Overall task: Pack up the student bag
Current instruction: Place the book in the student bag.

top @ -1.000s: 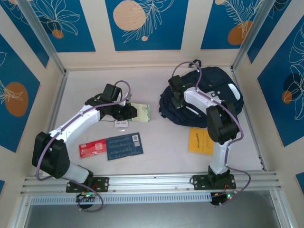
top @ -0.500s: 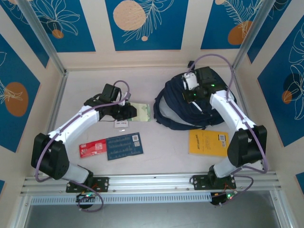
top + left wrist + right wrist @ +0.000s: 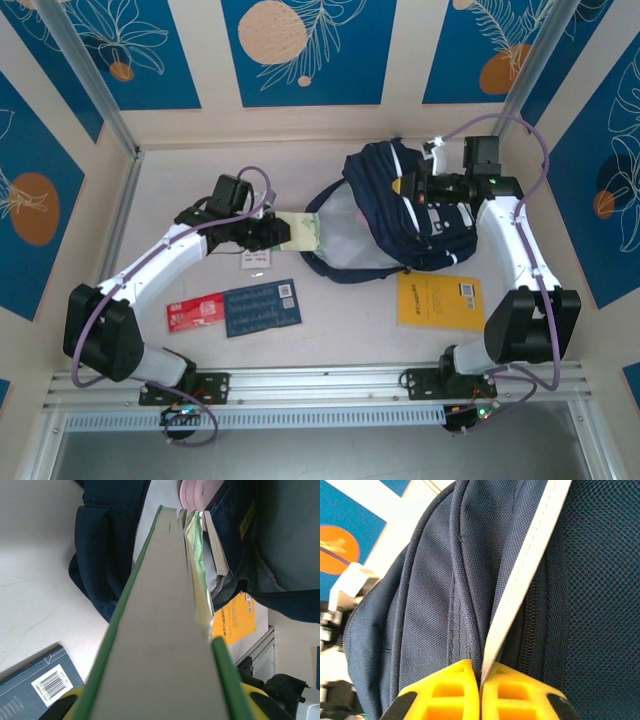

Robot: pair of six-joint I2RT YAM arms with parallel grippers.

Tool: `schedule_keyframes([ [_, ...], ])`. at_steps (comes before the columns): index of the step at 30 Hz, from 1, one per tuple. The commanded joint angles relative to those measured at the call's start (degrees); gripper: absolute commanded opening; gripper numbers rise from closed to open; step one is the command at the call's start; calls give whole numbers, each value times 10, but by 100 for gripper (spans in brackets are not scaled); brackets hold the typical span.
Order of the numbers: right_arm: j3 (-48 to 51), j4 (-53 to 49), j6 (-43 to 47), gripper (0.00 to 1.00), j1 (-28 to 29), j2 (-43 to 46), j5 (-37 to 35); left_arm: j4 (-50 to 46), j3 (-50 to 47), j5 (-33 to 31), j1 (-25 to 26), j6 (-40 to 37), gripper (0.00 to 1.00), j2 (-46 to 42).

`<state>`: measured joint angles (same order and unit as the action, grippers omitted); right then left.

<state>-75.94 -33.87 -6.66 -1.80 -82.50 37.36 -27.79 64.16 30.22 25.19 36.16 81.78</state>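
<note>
Clamped narrow in the left gripper (image 3: 272, 232): a green-covered book (image 3: 300, 229), long axis aimed straight at the pale-lined mouth of the student bag (image 3: 440, 225), leading end right at the mouth's left lip. Pinched tight in the right gripper (image 3: 480, 690), on the bag's upper side: a white stripe (image 3: 520, 580) of its fabric, propping the mouth open leftward. Nearer for the insertion, by judgement: left arm, pushing rightward along the book's length.
</note>
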Motion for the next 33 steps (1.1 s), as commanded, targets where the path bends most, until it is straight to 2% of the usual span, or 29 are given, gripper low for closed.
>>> schedule_keyframes([
  [1, -6, 102, -70, 0, -10, 30, 148, 68, 11, 23, -5, 46, 0, -9],
  [6, -5, 110, -75, 0, -5, 27, 162, 185, 23, 34, 10, 137, 0, 41],
  [10, 4, 128, -86, 0, 1, 28, 163, 240, 61, 23, 41, 167, 0, 93],
  [19, 33, 172, -110, 0, 20, 33, 142, 421, 124, 32, 101, 286, 0, 252],
  [27, 36, 207, -151, 0, 23, 38, 130, 479, 248, 17, 160, 321, 0, 409],
  [30, 41, 212, -159, 0, 25, 43, 103, 498, 266, -16, 174, 356, 0, 447],
  [33, 61, 232, -165, 0, 27, 51, 88, 485, 316, -29, 190, 343, 0, 480],
])
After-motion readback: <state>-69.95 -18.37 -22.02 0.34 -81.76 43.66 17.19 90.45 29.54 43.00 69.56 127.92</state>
